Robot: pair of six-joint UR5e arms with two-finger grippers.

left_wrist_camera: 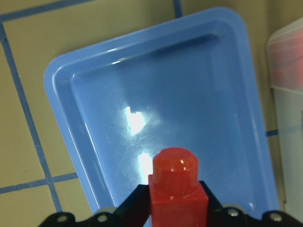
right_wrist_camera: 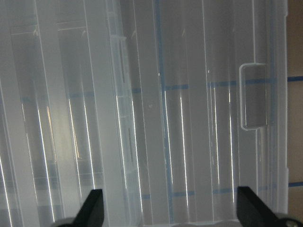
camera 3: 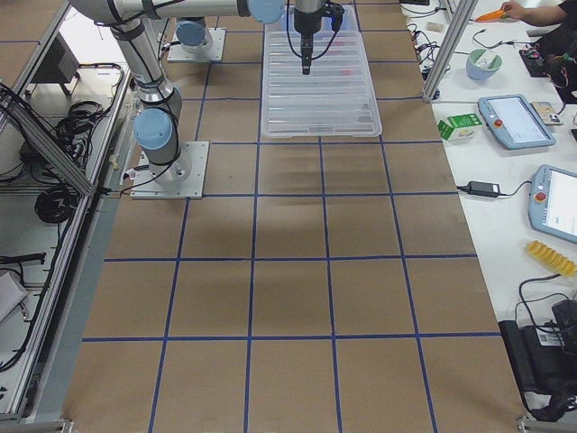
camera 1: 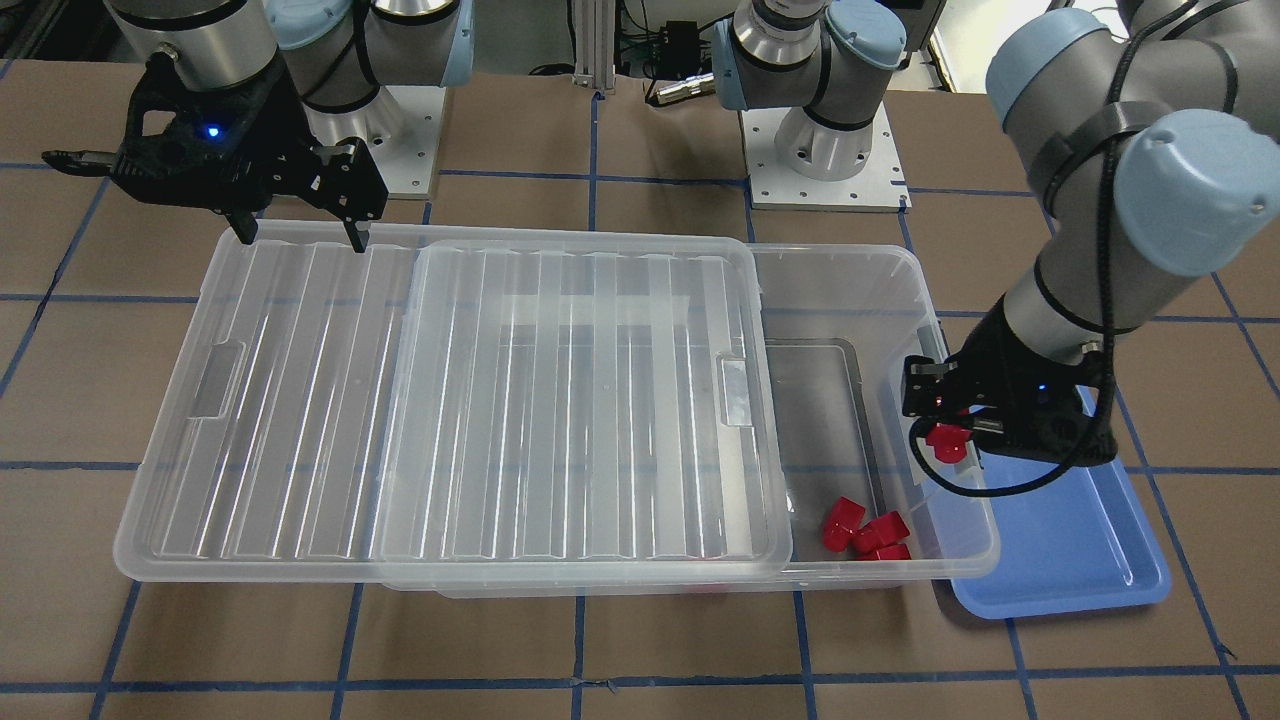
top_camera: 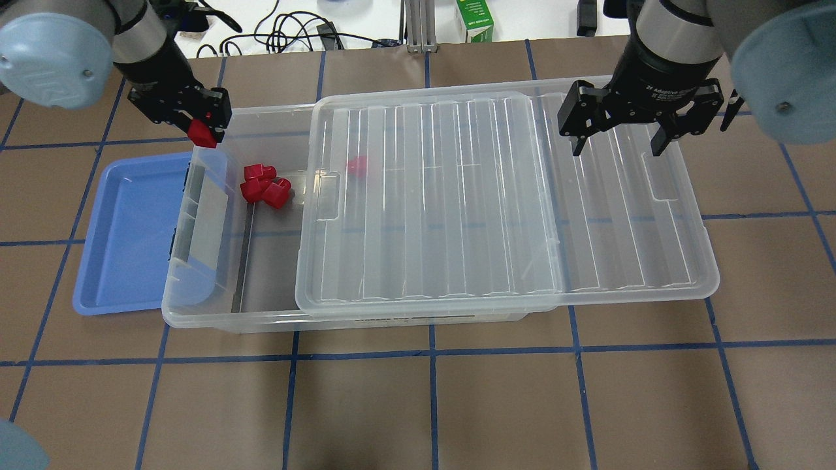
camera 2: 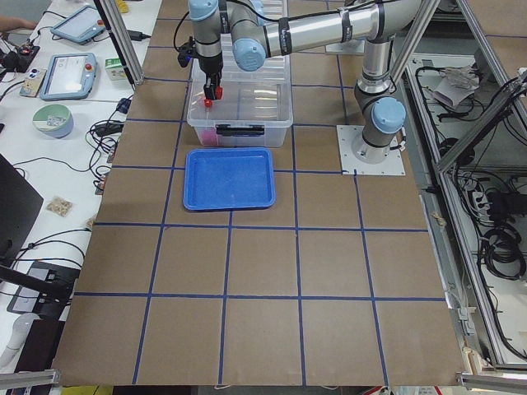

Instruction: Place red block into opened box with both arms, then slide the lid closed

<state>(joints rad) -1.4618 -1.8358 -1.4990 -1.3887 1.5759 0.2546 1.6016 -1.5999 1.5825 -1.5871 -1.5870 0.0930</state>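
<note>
Left gripper (top_camera: 204,134) jaws are pinching the red block (left_wrist_camera: 176,189), probably light and slippery, by its flat sides; right gripper (top_camera: 616,151) jaws are gaping empty above the lid (top_camera: 457,196).

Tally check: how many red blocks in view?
5 red blocks. One held in the left fingers; three clustered in the box's open end; one faint under the lid. Others may hide there.

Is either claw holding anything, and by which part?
The left gripper pinches a red block by its cube body, stub sticking out. The right gripper hangs open, empty, above the lid.
</note>
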